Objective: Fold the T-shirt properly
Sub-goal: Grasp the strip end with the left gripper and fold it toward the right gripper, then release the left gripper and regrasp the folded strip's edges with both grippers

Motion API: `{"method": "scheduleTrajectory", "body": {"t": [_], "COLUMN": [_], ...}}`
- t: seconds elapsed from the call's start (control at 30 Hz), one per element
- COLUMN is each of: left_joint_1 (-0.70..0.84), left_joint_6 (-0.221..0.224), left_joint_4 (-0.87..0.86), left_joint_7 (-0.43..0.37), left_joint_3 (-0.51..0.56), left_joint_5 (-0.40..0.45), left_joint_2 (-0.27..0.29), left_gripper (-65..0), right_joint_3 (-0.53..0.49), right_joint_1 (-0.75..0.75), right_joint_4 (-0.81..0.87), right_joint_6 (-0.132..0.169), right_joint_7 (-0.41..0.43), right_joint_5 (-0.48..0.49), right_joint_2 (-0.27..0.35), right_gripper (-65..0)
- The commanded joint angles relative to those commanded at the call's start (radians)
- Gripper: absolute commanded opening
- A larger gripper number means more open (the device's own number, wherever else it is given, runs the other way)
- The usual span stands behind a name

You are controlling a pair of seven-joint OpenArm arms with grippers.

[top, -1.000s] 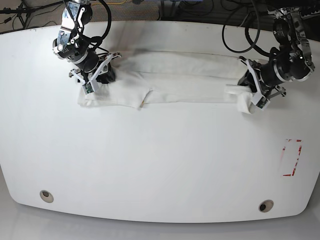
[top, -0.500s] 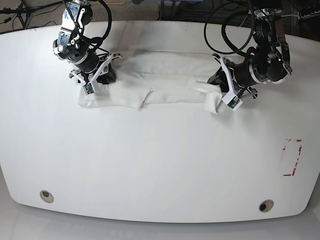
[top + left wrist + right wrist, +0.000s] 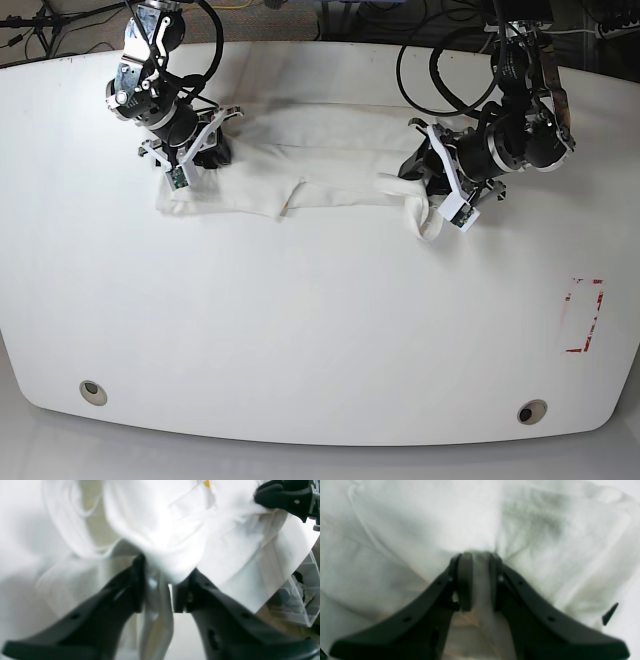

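The left hand (image 3: 432, 196) is pinched narrow on a bunched end of the T-shirt (image 3: 330, 160), raising that fold off the white worktop (image 3: 300, 330); its wrist view shows cloth squeezed between both fingers (image 3: 135, 587). The right hand (image 3: 190, 160) likewise clamps a fold at the garment's other end. The shirt lies as a long folded band across the worktop's far side.
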Motion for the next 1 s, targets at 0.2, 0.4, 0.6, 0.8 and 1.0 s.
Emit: {"method": "scheduleTrajectory", "body": {"t": [0.2, 0.4, 0.6, 0.8, 1.0], "left_joint_1": [0.000, -0.040, -0.064, -0.100, -0.097], "left_joint_6": [0.003, 0.005, 0.000, -0.002, 0.005], "left_joint_4": [0.000, 0.005, 0.015, 0.026, 0.020], "left_joint_7": [0.006, 0.107, 0.140, 0.140, 0.064], "left_joint_3": [0.049, 0.180, 0.216, 0.169, 0.041], "left_joint_5": [-0.002, -0.003, -0.005, 0.000, 0.008], "left_joint_2": [0.020, 0.037, 0.075, 0.054, -0.020], "left_gripper": [-33.6, -24.7, -24.7, -24.7, -28.1], "right_joint_3": [0.000, -0.002, -0.003, -0.003, -0.003], "right_joint_1": [0.000, 0.002, 0.002, 0.009, 0.014], "right_joint_4": [0.000, 0.000, 0.000, 0.002, 0.035], "right_joint_6": [0.000, 0.000, 0.000, 0.000, 0.000], "right_joint_7": [0.000, 0.000, 0.000, 0.000, -0.003], "right_joint_5": [0.000, -0.002, -0.003, -0.005, 0.002], "right_joint_2": [0.000, 0.000, 0.000, 0.002, 0.000], "right_gripper": [-52.8, -52.8, -52.8, -52.8, -52.8]}}
